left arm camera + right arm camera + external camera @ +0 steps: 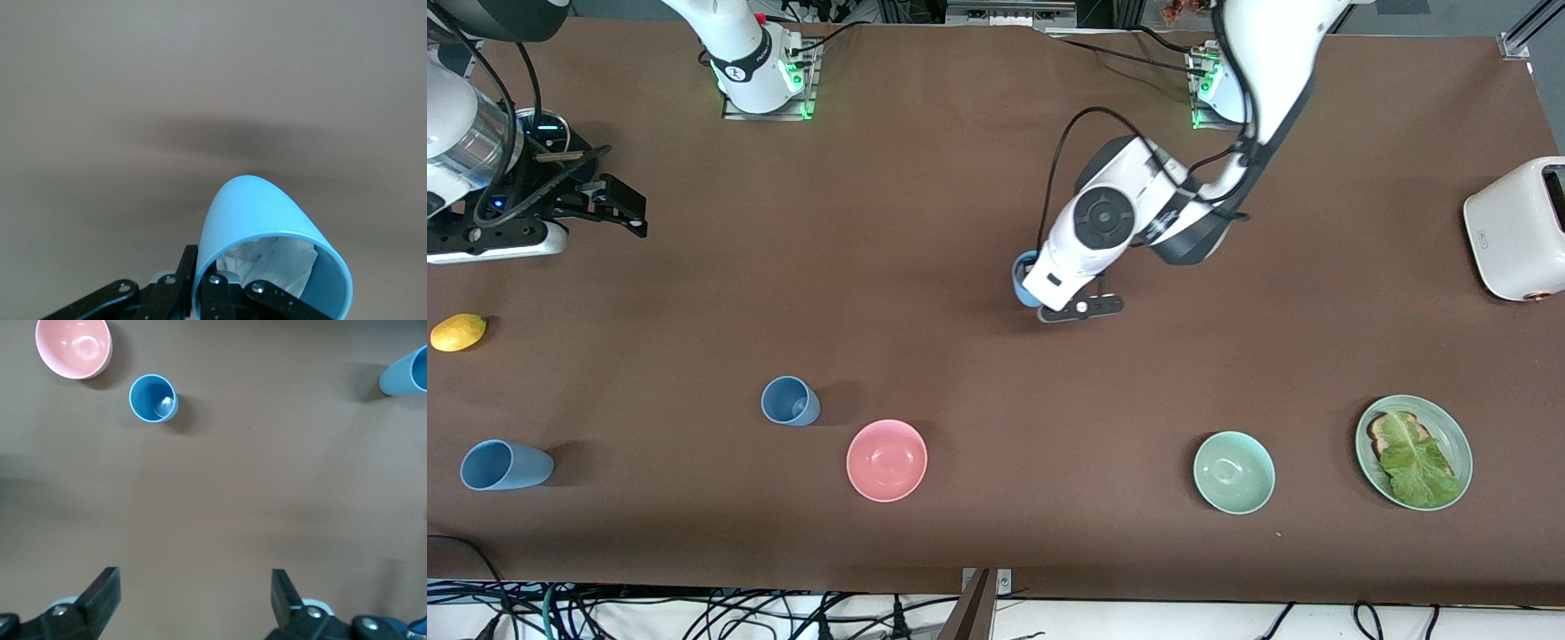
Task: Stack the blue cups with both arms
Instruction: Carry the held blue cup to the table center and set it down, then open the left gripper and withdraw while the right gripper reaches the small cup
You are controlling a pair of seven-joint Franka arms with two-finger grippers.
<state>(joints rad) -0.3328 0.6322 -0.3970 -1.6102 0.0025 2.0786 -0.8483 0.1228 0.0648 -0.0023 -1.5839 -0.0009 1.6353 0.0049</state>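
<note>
My left gripper [1037,290] is shut on the rim of a light-blue cup [1024,277], one finger inside and one outside. It holds the cup tilted over the middle of the table; the cup [267,223] shows low in the left wrist view, above the left gripper [200,283]. A second blue cup [790,401] stands upright beside the pink bowl and also shows in the right wrist view [153,399]. A third blue cup [505,465] stands upright near the right arm's end, also in the right wrist view [405,373]. My right gripper [630,213] is open and empty, up over that end of the table [193,593].
A yellow lemon [458,332] lies at the right arm's end. A pink bowl [887,460] and a pale green bowl [1233,472] sit near the front camera. A green plate [1456,440] with toast and lettuce and a white toaster [1516,227] are at the left arm's end.
</note>
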